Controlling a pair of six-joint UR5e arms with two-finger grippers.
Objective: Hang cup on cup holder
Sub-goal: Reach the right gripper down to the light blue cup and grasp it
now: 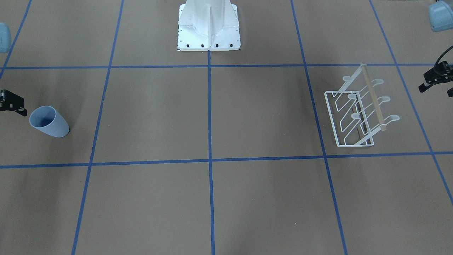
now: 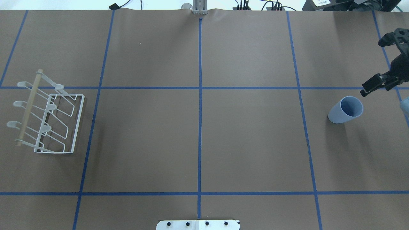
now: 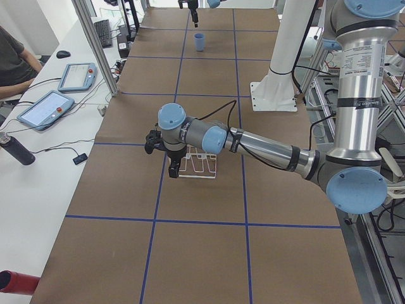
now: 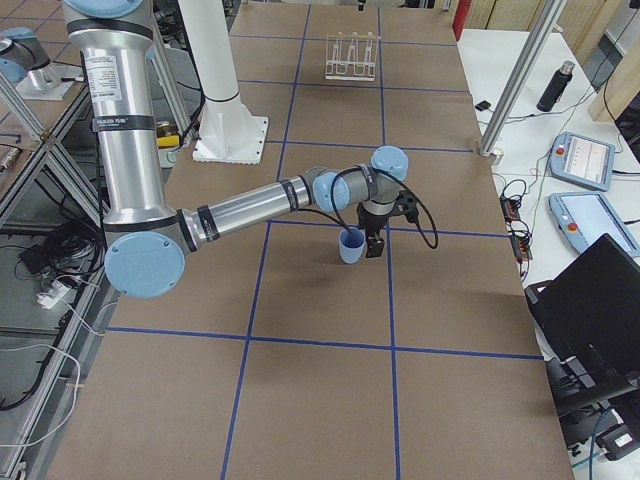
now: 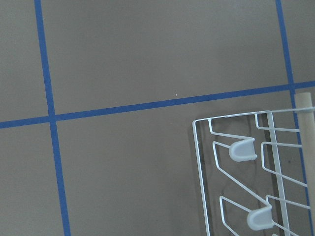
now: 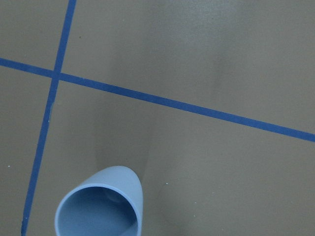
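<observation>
Pale blue plastic, the cup (image 2: 345,110) stands upright with its mouth up on the table (image 2: 249,143), far to the robot's right. It is well apart from the white wire cup holder (image 2: 48,118) at the far left. The right gripper (image 2: 374,67) hangs just beside the cup with its two fingers wide apart, and it holds nothing. It is not yet around the cup, so I judge the step in hand is the reach for the grasp. To do it well, the fingers should come down on both sides of the cup wall and close gently, because the smooth tapered wall may slip. The left gripper (image 1: 437,76) waits near the holder, its fingers wide apart. I count one cup, one holder with six round-tipped prongs (image 2: 18,103) and one wooden rod (image 2: 29,107), and two grippers.
</observation>
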